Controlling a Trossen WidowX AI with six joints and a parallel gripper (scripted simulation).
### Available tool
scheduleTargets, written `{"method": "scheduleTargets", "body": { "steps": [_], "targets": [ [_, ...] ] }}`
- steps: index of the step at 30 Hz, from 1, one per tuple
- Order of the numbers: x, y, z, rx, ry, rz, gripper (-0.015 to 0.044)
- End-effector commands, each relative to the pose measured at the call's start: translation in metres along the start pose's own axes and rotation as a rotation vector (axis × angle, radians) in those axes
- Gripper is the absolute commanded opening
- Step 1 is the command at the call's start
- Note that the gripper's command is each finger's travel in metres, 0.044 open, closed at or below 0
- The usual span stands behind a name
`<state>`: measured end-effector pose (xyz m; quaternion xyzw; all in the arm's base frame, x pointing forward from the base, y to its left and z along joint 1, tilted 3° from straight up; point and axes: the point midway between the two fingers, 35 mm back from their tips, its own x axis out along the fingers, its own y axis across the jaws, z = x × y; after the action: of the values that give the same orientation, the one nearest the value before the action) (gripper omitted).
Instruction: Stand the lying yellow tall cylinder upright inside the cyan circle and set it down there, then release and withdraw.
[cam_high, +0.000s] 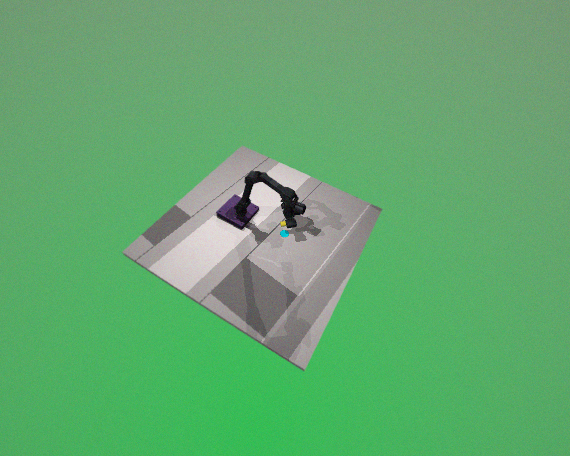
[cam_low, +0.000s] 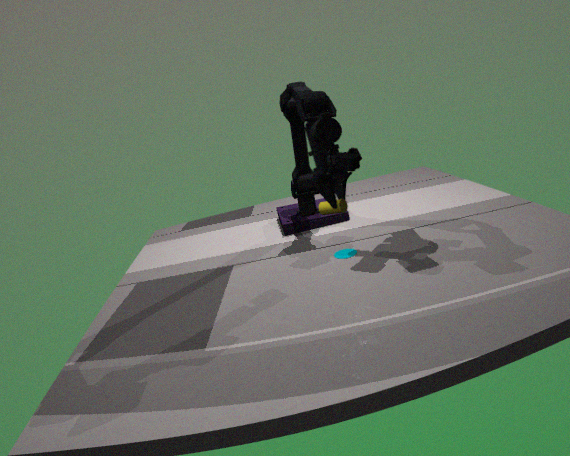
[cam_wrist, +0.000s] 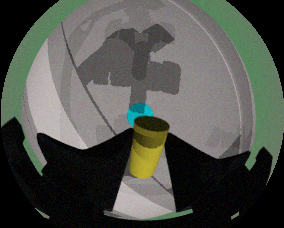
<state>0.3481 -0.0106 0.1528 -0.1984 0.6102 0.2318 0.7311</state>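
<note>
The yellow tall cylinder (cam_high: 283, 224) (cam_low: 327, 207) (cam_wrist: 144, 165) is held off the table, its long axis close to horizontal in the exterior view. My gripper (cam_high: 287, 224) (cam_low: 340, 204) (cam_wrist: 149, 134) is shut on it, with one finger on each side; one end faces the wrist camera and is shaded. The cyan circle (cam_high: 284, 234) (cam_low: 345, 254) (cam_wrist: 134, 118) lies flat on the table. In the wrist view the cylinder's near end overlaps the circle's lower edge. In the top and exterior views the cylinder appears above the circle, not touching it.
The arm stands on a purple base plate (cam_high: 229, 219) (cam_low: 287, 223), behind the circle in the exterior view. The grey table (cam_high: 280, 260) (cam_low: 280, 330) has patches, lines and arm shadows, some beside the circle. Its outer edges border a green background.
</note>
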Motion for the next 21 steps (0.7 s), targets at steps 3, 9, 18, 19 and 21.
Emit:
{"method": "scheduleTargets", "body": {
  "steps": [3,9,18,19,21],
  "targets": [
    [0.005,-0.005,0.004,0.030,-0.048,-0.001,0.0105],
    [0.009,-0.009,0.007,0.051,-0.091,-0.002,0.0105],
    [0.015,-0.015,0.012,0.081,-0.155,-0.004,0.0105],
    [0.016,-0.015,0.013,0.084,-0.162,-0.004,0.0105],
    [0.017,-0.017,0.014,0.090,-0.176,-0.004,0.0105]
  ]
}}
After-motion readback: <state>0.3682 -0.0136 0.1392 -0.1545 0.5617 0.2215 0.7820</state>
